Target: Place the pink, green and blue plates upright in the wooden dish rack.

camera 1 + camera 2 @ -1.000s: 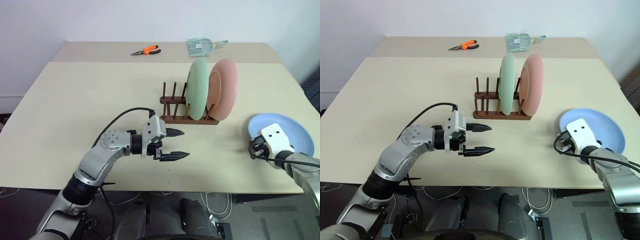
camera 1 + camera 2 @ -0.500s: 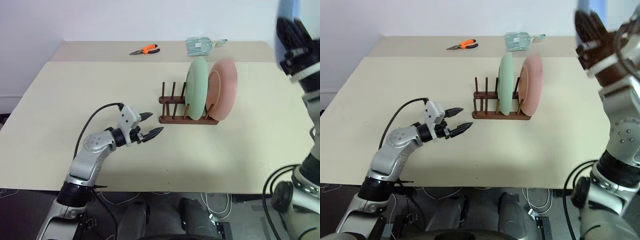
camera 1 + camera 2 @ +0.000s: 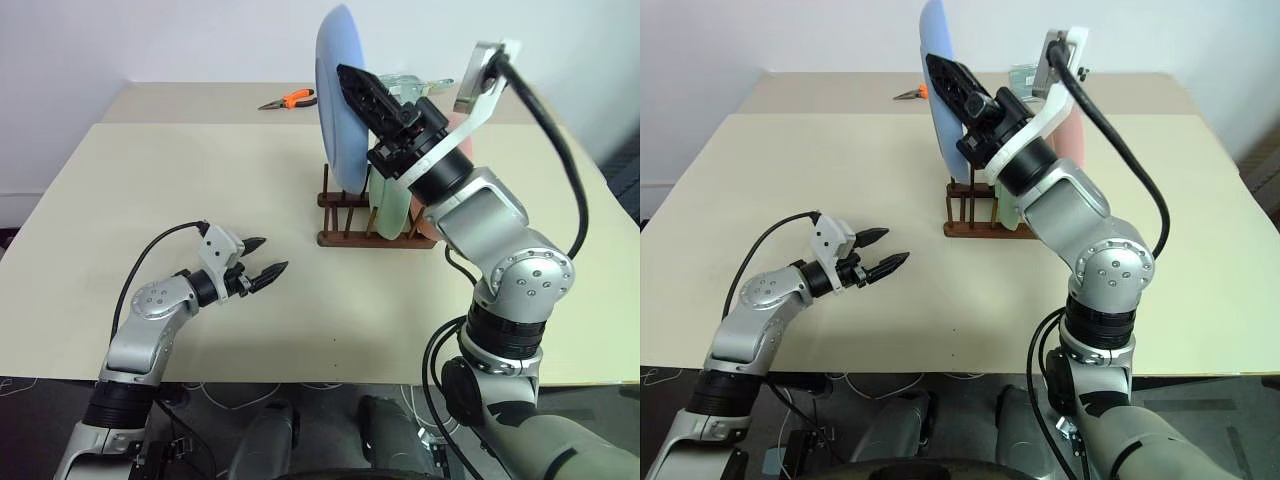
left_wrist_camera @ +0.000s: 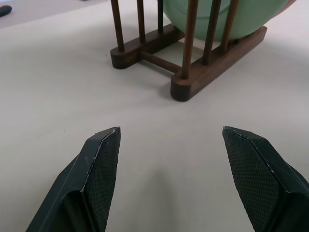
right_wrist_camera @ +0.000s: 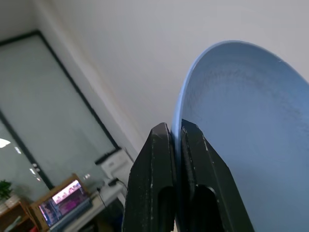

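While the right tool (image 3: pixel 352 80) is clamped on the rim of the round light-blue matte plate (image 3: pixel 337 95), the left eye view shows that plate held on edge in the air above the small dark-brown wooden dish rack (image 3: pixel 352 213), which stands on the beige bench (image 3: pixel 150 190); the pale mint-green round plate (image 3: pixel 392 215) and the pale pink round plate (image 3: pixel 462 140) stand upright in the rack's right end, partly hidden by the right arm. The left tool (image 3: pixel 262 258) hovers low over the bench, left of and nearer than the rack, empty with fingers spread. Orange-handled pliers (image 3: pixel 291 100) lie at the far edge. In the left wrist view, the parted fingertips (image 4: pixel 103 159) frame the rack's pegs. In the right wrist view, both fingers pinch the blue plate's edge.
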Motion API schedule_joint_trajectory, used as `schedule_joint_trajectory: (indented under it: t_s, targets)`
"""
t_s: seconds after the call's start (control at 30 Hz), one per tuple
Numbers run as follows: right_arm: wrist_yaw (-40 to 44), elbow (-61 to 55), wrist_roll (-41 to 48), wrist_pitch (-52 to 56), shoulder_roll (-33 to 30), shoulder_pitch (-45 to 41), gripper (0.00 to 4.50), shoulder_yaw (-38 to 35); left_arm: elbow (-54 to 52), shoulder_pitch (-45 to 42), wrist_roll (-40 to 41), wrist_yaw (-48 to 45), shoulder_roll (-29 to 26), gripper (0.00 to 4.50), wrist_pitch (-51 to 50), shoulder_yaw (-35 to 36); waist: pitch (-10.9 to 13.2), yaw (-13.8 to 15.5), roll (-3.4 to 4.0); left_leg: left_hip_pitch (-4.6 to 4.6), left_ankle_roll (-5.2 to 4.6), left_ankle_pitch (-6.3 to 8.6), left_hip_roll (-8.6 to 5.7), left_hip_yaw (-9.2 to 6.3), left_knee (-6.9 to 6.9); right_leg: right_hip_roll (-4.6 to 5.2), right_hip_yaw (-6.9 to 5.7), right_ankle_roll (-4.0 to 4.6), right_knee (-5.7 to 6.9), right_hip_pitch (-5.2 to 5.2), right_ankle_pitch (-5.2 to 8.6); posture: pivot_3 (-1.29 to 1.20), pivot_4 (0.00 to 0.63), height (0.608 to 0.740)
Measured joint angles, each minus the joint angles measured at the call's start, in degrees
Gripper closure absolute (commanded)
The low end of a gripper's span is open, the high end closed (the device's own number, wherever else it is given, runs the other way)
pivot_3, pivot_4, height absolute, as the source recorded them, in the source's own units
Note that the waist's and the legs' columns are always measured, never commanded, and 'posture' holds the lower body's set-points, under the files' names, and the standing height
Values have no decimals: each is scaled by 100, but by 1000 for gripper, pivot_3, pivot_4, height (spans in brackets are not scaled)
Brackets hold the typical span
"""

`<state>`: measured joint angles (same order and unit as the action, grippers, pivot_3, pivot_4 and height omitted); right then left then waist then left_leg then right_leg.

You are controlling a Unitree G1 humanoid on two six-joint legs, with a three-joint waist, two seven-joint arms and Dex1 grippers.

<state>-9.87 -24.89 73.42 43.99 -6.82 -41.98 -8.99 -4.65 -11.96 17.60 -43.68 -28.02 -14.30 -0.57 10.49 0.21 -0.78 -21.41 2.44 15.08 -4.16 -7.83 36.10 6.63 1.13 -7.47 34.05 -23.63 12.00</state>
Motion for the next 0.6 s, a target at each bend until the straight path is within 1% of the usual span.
schedule_joint_trajectory:
  t_s: [0.23,0.43,0.6]
  targets:
    - [-426,243,20,-89,313,214,4478,96,-47,43,0,-3,8,1041,0,-1,-2,-128,1,4,0,0,7,-2,-8,-11,1,-2,8,-6,-1,0,150,740]
    - [-748,587,146,-282,568,203,4478,18,-47,32,0,-13,8,1041,-2,-22,-2,-128,1,4,0,0,9,-1,-8,-13,1,-6,6,-5,-3,0,150,740]
    - [-815,763,158,-338,572,106,4478,-37,-46,29,0,-15,8,1041,-2,-28,-1,-127,1,4,0,0,8,-1,-8,-13,1,-6,5,-5,-3,0,150,740]
